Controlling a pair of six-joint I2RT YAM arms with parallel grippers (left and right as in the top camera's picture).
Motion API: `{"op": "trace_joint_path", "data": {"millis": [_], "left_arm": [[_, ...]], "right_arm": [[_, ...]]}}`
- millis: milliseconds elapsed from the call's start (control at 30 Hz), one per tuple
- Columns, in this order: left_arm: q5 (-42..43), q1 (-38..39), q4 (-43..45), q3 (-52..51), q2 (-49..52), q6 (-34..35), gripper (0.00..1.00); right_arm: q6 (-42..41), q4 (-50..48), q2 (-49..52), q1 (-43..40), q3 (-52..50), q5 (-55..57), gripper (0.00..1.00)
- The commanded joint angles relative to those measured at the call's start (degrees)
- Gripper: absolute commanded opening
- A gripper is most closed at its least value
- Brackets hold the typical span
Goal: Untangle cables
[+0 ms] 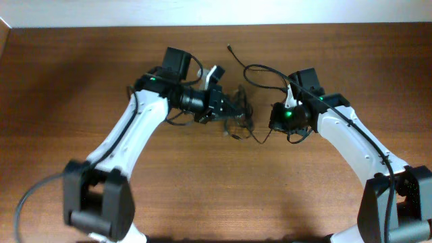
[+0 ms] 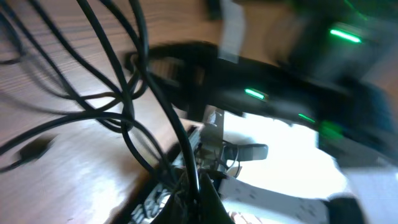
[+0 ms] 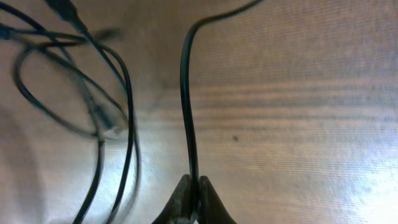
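wooden desk [image 1: 67,81], two arms over it. item: your right tool [image 3: 193,190], tips together, clamped on one strand [image 3: 186,93] of the cables [image 1: 246,128]; strand runs straight ahead from the tips. item: your left tool [image 1: 235,108], shut, seemingly gripping the cables where they bunch. bunch lies between both tools, against the left one; likely pull line runs tool to tool.

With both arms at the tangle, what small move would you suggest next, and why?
Probably draw the right gripper gently away from the left gripper. The right one is shut on a single cable, the left is shut on the tangled cables, which bunch between the two, so slow separation should loosen them.
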State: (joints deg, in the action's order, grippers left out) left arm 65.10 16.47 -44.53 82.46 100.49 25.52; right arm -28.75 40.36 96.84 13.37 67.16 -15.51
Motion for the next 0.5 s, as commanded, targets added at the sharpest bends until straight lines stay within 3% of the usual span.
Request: {"op": "trace_joint_path", "data": {"millis": [0,100,200,233,267,333,400,467], "left_arm": [[-0.42,-0.13,0.85,4.55,-9.94,-2.16,0.0],[-17.51,-0.15,-1.42,5.03,-16.13,-7.04,0.0],[-55.49,-0.13,-11.82,5.03,-20.35,-10.88,0.0],[-64.59,-0.13,-14.91,5.03,-20.44,-10.88,0.0],[-66.62,-0.15,-16.65,5.01,-20.22,-10.97,0.0],[-59.63,-0.13,-17.66,5.01,-19.5,-14.56,0.0],[-45.92,-0.13,-17.35,5.01,-18.6,-26.1,0.0],[-43.47,-0.13,-17.79,5.01,-17.51,-30.03,0.0]], "right_arm": [[-3.78,-2.54,0.15,-0.44,0.24,2.12,0.04],[-5.18,-2.19,0.15,-1.66,0.24,6.58,0.04],[-4.83,2.75,0.15,-6.75,0.24,12.02,0.04],[-4.22,4.22,0.15,-8.98,0.24,13.92,0.04],[-3.65,5.2,0.15,-10.4,0.24,14.36,0.04],[-3.02,8.24,0.15,-13.51,0.24,14.25,0.04],[-1.9,10.47,0.15,-15.21,0.24,14.03,0.05],[2.93,10.78,0.15,-16.17,0.5,11.41,0.06]]}}
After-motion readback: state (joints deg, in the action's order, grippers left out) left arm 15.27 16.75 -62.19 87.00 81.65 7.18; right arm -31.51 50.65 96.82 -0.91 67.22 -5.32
